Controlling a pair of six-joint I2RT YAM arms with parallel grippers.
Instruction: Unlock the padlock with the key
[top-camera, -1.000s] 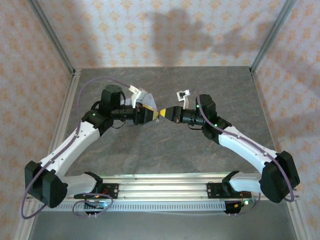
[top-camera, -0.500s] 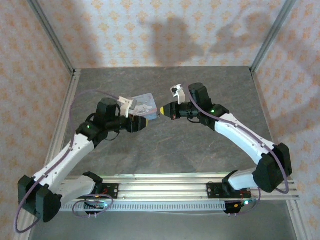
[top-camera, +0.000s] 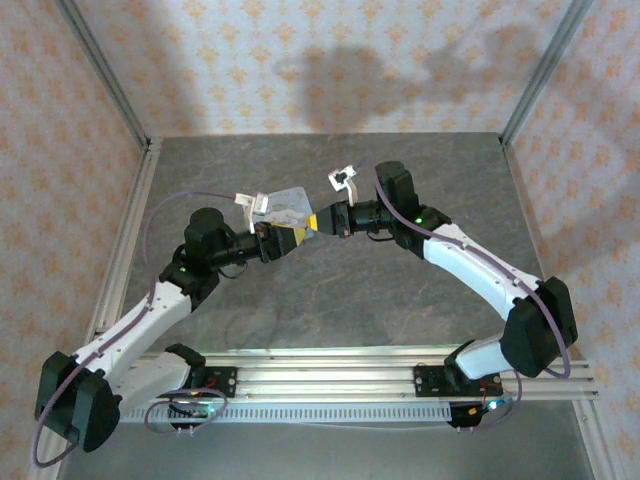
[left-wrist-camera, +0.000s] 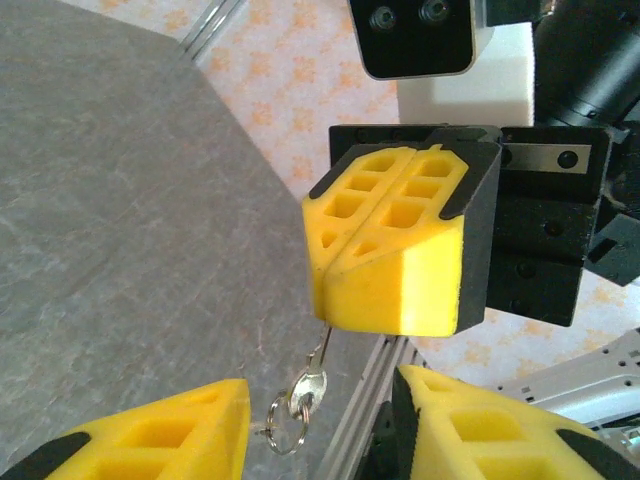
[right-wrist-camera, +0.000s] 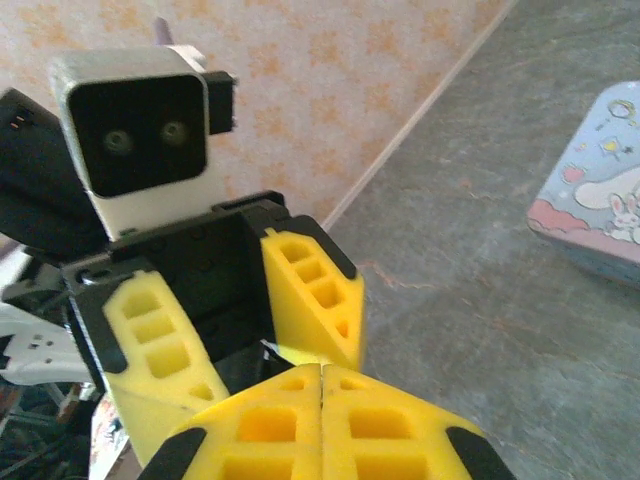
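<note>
The small silvery key (left-wrist-camera: 312, 384), with a wire ring (left-wrist-camera: 285, 428) through its head, hangs from the tips of my right gripper (left-wrist-camera: 330, 318), which is shut on its blade. My left gripper (left-wrist-camera: 322, 425) is open, with one yellow finger (left-wrist-camera: 160, 440) on each side of the key's head and neither touching it. From above, the left gripper (top-camera: 292, 236) and right gripper (top-camera: 316, 222) meet tip to tip above the table. In the right wrist view my right gripper (right-wrist-camera: 320, 372) is shut, facing the left gripper's spread fingers (right-wrist-camera: 318, 290). The padlock is out of view.
A pastel blue-and-pink cartoon tin (top-camera: 286, 206) lies on the grey table (top-camera: 330, 300) just behind the two grippers, also seen as the tin (right-wrist-camera: 596, 190) in the right wrist view. Patterned walls and metal frame posts (top-camera: 110, 90) enclose the table.
Both arms have shifted: the left arm has drawn back toward the left and lower, and the right arm has reached further left. The grippers still meet by the tin, which is now less covered.
</note>
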